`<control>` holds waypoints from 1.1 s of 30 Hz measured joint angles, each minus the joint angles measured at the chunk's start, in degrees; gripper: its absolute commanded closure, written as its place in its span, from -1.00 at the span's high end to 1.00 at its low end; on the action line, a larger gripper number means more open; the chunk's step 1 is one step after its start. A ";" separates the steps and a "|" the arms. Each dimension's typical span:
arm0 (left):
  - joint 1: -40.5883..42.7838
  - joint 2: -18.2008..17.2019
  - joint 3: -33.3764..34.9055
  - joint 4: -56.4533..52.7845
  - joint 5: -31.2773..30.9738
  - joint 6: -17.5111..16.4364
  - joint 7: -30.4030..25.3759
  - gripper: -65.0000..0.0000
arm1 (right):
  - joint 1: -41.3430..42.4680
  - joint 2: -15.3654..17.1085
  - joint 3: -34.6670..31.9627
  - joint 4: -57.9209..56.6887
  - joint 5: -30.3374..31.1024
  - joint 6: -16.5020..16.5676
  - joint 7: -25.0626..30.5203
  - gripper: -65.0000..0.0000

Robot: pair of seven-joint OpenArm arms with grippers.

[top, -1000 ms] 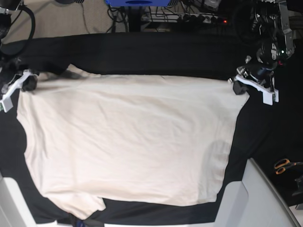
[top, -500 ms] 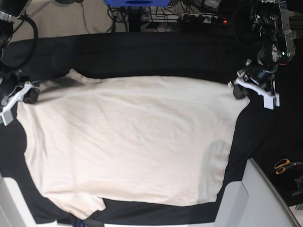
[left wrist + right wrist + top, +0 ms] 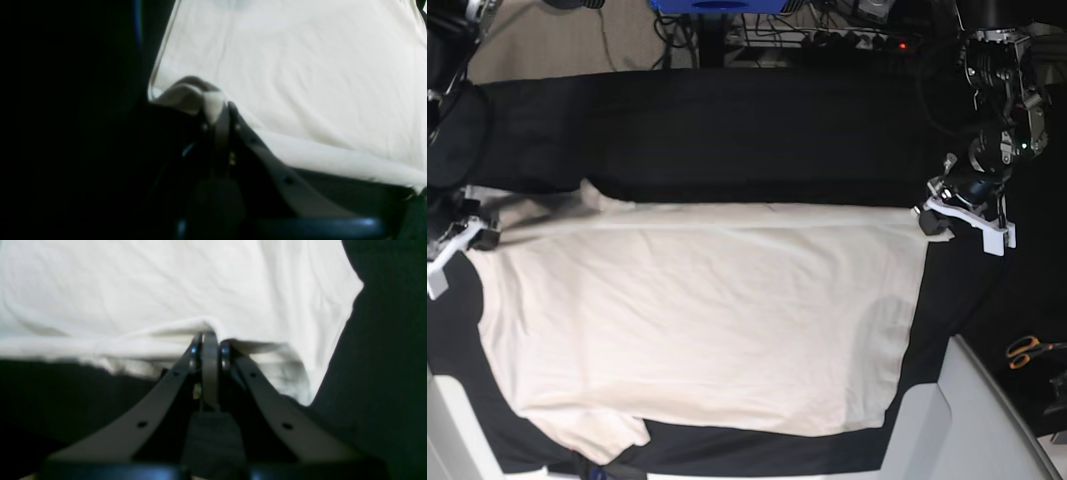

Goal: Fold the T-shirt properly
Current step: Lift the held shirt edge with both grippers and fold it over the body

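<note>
Starting at the left edge of the base view, the right gripper (image 3: 472, 238) has its jaws pressed together on a bunched fold at the far corner of the T-shirt (image 3: 697, 320), and the right wrist view shows the cream cloth pinched between the two fingers (image 3: 195, 353) with its edge raised off the black table cloth (image 3: 727, 130). The shirt lies spread flat across the middle of that cloth, lightly creased, one sleeve at the near left. At the right, the left gripper (image 3: 934, 215) is likewise clamped on the shirt's opposite far corner, the fabric puckered at its tips. Orange-handled scissors (image 3: 1030, 350) lie well apart at the far right.
</note>
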 measured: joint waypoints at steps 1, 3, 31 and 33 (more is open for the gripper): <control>-0.81 -0.09 0.87 -0.76 -0.04 0.02 0.09 -1.00 | 0.33 0.28 -0.85 -0.92 0.02 0.04 1.31 -0.99; -2.60 0.22 1.99 -1.92 -0.22 0.39 0.07 -1.00 | 1.29 0.74 -2.69 -2.93 0.24 -0.02 2.43 -0.99; -16.48 0.52 6.88 -16.39 12.02 3.93 -0.24 -1.00 | 15.54 5.07 -16.59 -30.93 -0.15 0.02 21.73 -0.99; -17.25 0.94 7.41 -17.03 11.89 3.34 -0.74 -1.00 | 16.00 5.11 -16.59 -31.12 -0.17 0.02 22.03 -0.99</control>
